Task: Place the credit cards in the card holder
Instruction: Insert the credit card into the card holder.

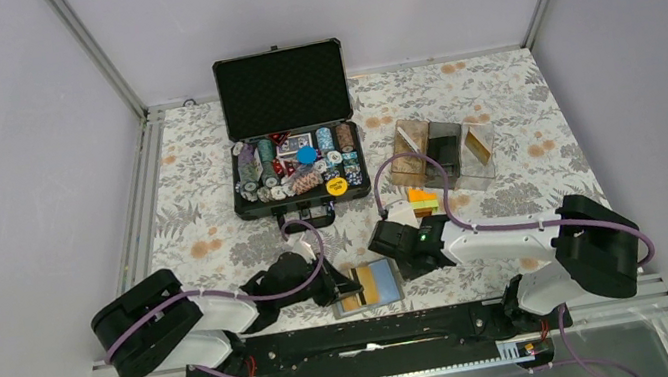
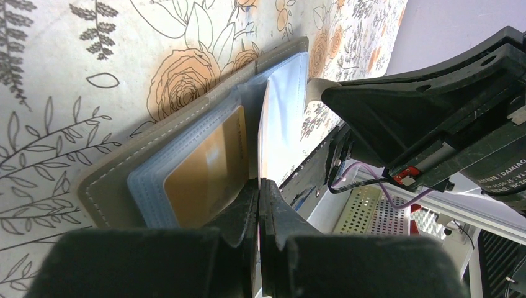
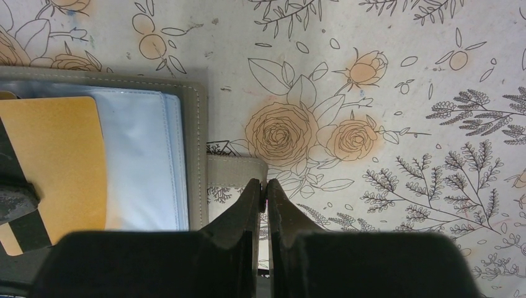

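The grey card holder [image 1: 383,282] lies open near the table's front edge. An orange credit card [image 2: 208,167] sits in a clear sleeve on its left panel and also shows as the orange card [image 3: 53,155] in the right wrist view. My left gripper [image 2: 259,183] is shut on a thin translucent sleeve [image 2: 282,118], holding it upright from the holder. My right gripper [image 3: 264,185] is shut on the holder's grey strap tab [image 3: 232,171] at its right edge. A small stack of credit cards [image 1: 423,201], orange, yellow and green, lies behind the right gripper [image 1: 402,261].
An open black chip case [image 1: 297,169] full of chips stands at the back centre. A clear brownish acrylic box [image 1: 441,156] sits to its right. A black rail [image 1: 363,331] runs along the near edge just in front of the holder.
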Controlling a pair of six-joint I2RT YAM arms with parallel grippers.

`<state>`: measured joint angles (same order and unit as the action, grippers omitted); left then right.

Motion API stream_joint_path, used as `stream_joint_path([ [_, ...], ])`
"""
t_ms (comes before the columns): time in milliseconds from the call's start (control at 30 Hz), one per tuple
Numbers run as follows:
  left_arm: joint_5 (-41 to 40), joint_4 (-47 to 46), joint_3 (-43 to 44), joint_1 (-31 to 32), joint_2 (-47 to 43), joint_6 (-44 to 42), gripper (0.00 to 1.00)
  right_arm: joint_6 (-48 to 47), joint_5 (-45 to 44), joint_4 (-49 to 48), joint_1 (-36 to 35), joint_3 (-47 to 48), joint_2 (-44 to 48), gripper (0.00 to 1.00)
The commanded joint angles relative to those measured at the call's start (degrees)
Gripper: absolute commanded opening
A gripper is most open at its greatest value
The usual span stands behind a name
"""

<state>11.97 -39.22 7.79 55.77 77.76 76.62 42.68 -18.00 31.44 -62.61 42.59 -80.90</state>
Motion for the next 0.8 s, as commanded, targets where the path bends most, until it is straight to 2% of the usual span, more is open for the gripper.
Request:
stream_joint_path([
  [0, -1.0, 0.7, -0.4, 0.4, -2.2, 0.4, 0.0, 0.3, -1.7, 1.3, -0.9, 2.1, -0.7, 0.0],
  [233, -3.1, 5.2, -2.8, 0.4, -7.2, 0.3, 0.0, 0.4, -2.5, 1.9, -0.9, 2.1, -0.4, 0.0],
  [767, -1.6, 0.4, -2.7, 0.6, -3.0, 2.0, 0.0, 0.2, -2.8, 2.2, -1.0, 2.6, -0.6, 0.0],
])
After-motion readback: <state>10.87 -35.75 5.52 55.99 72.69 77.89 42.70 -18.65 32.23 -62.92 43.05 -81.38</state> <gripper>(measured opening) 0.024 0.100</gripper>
